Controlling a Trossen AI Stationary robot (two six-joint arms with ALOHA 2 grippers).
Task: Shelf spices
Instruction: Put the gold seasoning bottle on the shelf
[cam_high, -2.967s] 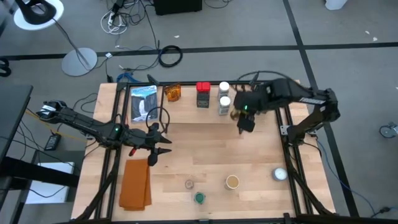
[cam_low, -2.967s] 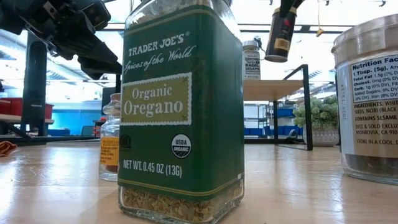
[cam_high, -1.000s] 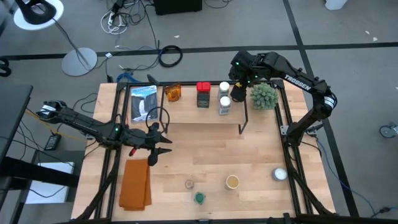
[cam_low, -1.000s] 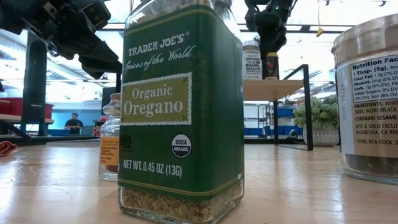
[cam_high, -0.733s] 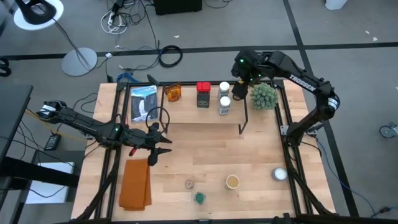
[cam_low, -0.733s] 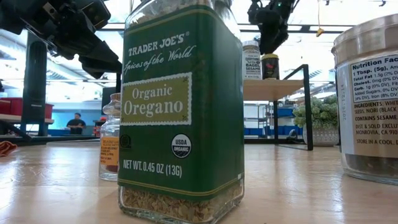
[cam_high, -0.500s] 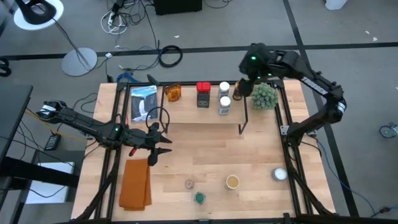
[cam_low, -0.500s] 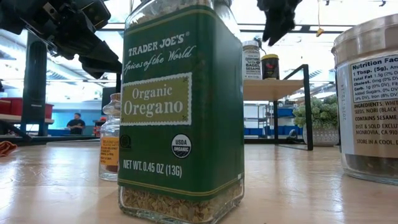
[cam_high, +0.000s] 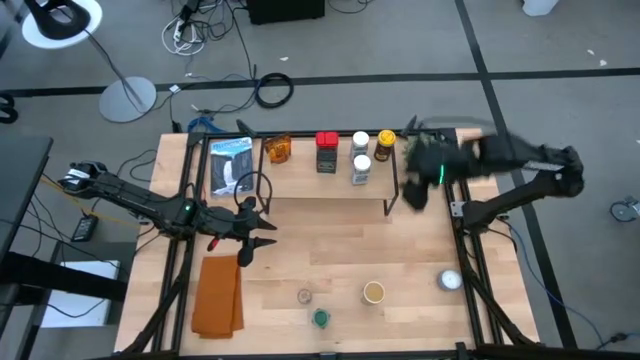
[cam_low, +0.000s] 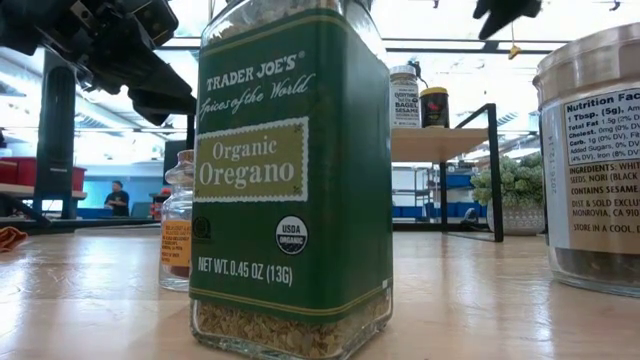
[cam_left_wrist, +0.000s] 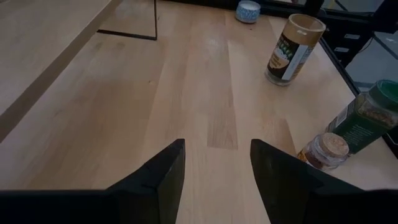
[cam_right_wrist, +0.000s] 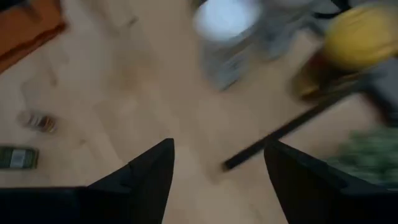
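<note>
Spices were split between the shelf and the near edge of the bench when I checked. My right end effector (cam_right_wrist: 214, 162) hung released and empty, its two dark fingers spread with bare wood between them; in the high view it (cam_high: 415, 195) sat off the right end of the low light-wood shelf on black metal legs (cam_high: 300, 185), blurred with motion. On that shelf stood an amber jar (cam_high: 277, 150), a red tin (cam_high: 326, 152), two white-capped jars (cam_high: 360, 158) and a yellow-lidded dark jar (cam_high: 385, 146) at the right end, just beside the spiky green plant ball (cam_right_wrist: 370, 155).

My left end effector (cam_left_wrist: 214, 165) hung over the left half of the bench (cam_high: 330, 240), fingers parted on nothing, waiting.

Not yet shelved along the near edge: a tan-lidded cylindrical jar (cam_high: 374, 292), a green square glass oregano jar (cam_low: 292, 180) with dried flakes showing at its base, and a small cork-topped glass jar (cam_left_wrist: 324, 151) holding reddish spice. A wide clear jar with a nutrition label (cam_low: 590, 150), dark seasoning inside, stood at the right of the low view.

My judgement for the next pick: come down on the tan-lidded jar from above, centre the fingers across its lid, close squarely so it does not tip into its neighbours, and set it in the free shelf space.
</note>
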